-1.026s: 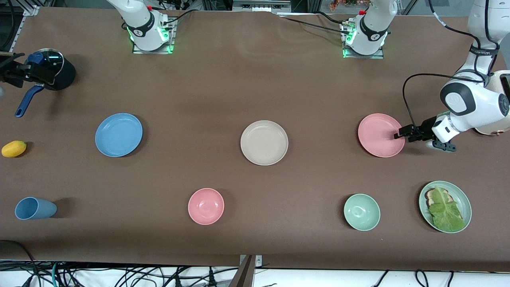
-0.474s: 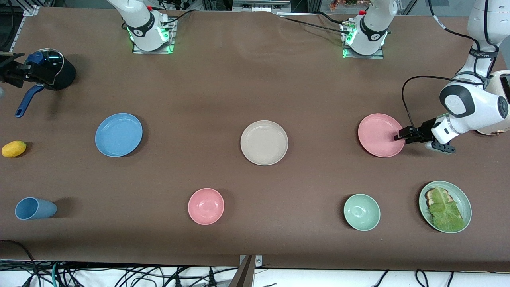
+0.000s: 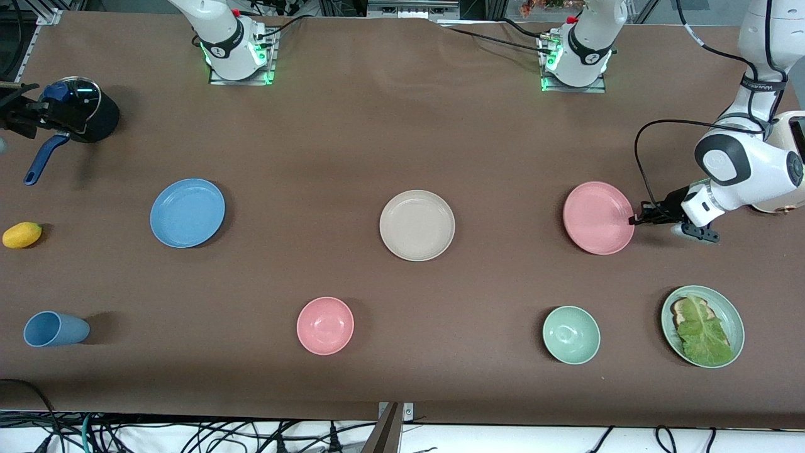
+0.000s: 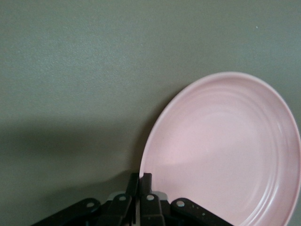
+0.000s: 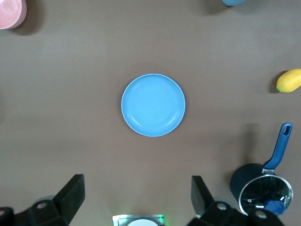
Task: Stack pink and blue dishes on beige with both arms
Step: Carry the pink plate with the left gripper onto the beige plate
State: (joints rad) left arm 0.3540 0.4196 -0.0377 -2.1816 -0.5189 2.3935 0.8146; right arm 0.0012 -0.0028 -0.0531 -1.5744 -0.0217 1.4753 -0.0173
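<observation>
Left gripper (image 3: 634,220) clamped on pink plate (image 3: 597,218) rim near the table's left-arm end; right gripper (image 5: 136,197) spread wide above blue plate (image 5: 153,105).

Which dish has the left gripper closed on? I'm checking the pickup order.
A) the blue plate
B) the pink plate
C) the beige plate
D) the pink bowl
B: the left gripper is shut on the rim of the pink plate, and in the left wrist view its fingers pinch that plate's edge.
</observation>
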